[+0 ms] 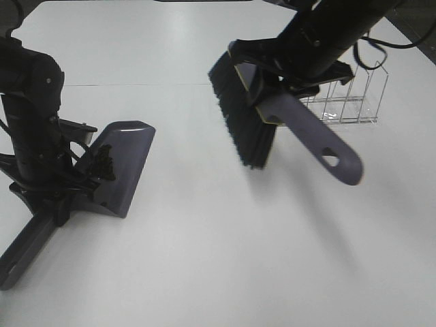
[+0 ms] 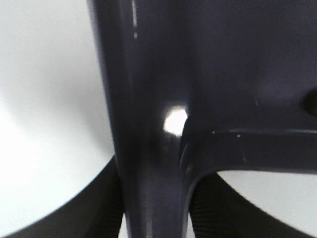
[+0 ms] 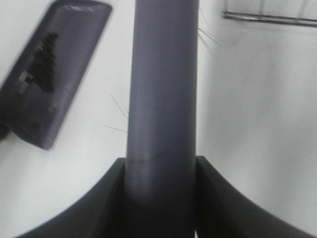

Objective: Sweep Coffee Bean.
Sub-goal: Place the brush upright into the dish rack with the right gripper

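- Coffee beans (image 1: pixel 102 160) lie bunched inside the purple dustpan (image 1: pixel 129 153), toward its back wall.
- Left gripper (image 1: pixel 51 194) is clamped on the dustpan's handle, with the pan sitting on the white table (image 1: pixel 225 266).
- Right gripper (image 1: pixel 276 85) is closed around the brush (image 1: pixel 242 119) at its handle, well apart from the pan and near a wire rack (image 1: pixel 347 102).

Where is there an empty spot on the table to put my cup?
The wide near side of the table, right of the dustpan, is bare. So is the far strip behind the dustpan. It is crowded at the far right, around the brush and wire rack.
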Controlling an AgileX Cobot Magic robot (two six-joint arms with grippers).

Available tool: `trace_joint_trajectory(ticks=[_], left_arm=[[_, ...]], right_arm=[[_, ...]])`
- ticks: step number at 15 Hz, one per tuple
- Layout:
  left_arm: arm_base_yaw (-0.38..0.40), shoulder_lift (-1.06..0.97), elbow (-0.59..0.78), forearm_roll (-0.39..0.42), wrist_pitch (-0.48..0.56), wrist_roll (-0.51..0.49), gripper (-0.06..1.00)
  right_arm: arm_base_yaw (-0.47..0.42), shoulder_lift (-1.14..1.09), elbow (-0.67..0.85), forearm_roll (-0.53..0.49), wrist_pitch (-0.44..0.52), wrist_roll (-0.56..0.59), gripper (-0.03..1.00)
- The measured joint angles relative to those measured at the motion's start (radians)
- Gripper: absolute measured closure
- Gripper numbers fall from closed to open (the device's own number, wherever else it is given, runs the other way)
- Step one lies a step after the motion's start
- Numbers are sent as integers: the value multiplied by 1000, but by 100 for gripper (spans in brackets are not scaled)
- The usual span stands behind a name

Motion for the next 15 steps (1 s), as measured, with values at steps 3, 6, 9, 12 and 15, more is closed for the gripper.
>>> trace_joint_trajectory(ticks=[3, 6, 9, 12, 15], left_arm=[[66, 12, -51, -58, -32, -3, 59], [69, 13, -74, -107, -43, 9, 59], [69, 30, -77, -131, -47, 13, 59], [70, 48, -87, -136, -26, 25, 59], [70, 49, -87, -136, -22, 33, 59]], right_arm=[[-128, -24, 0, -244, 249, 45, 65], [-219, -24, 0, -302, 298, 79, 65], [-290, -5, 0, -320, 279, 99, 65], [-292, 61, 0, -382, 175, 169, 65], [-292, 126, -18, -433, 114, 204, 65]])
